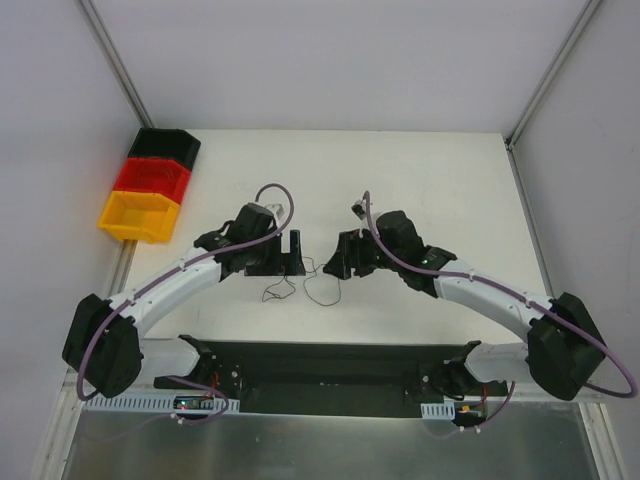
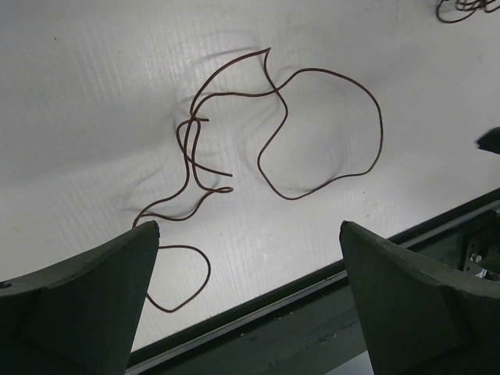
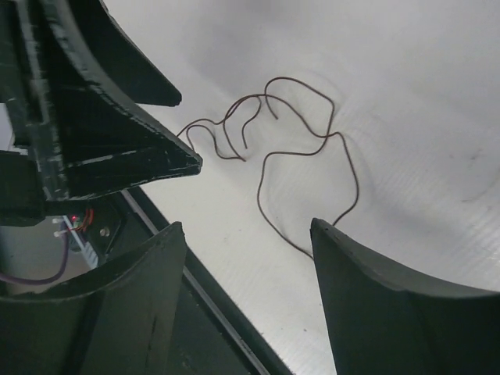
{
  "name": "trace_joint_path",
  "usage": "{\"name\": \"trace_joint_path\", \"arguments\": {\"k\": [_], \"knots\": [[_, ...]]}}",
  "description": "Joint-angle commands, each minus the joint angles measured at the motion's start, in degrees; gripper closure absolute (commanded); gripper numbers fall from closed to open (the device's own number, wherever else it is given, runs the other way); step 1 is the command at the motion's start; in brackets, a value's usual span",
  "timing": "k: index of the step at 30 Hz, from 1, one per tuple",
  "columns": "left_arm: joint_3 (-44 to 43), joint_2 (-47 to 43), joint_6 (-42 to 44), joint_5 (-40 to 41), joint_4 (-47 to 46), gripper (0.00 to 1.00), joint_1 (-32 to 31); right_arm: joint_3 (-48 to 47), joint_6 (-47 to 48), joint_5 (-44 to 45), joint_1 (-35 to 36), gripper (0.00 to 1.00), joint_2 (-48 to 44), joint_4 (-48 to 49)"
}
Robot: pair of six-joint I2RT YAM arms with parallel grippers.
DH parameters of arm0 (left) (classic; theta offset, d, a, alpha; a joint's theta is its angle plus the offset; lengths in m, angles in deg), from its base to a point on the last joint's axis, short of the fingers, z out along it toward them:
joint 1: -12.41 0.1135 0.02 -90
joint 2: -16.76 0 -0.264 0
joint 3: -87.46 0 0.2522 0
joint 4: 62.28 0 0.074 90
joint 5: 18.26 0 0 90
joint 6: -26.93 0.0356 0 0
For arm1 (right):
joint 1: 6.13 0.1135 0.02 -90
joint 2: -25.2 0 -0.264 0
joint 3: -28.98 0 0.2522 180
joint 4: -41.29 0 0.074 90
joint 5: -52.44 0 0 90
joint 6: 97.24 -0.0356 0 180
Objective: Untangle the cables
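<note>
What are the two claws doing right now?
Left gripper: open, holding nothing.
Right gripper: open, holding nothing; the wire lies loose by it.

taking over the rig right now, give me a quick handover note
Grippers: left gripper open and empty, over the left clump; right gripper open and empty, over the right clump.
Cables: both clumps lie on the table, apart from each other.
Done: the two clumps look separated.
Left: each clump crosses itself in loops. The left clump shows several loose ends, so it probably holds more than one wire to pull apart.
</note>
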Motion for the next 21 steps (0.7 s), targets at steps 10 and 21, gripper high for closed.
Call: {"name": "trace_joint_path", "arguments": {"k": [10, 21], "knots": [[-8.3, 20.4, -3.1, 5.0, -1.4, 0.04, -7.3, 16.9, 5.6, 15.9, -1.0, 0.31, -15.1, 14.6], [-13.7, 30.0, -5.0, 16.2, 1.9, 0.5, -11.5, 17.4, 4.9, 15.4, -1.3, 0.31, -15.4, 15.3]]}}
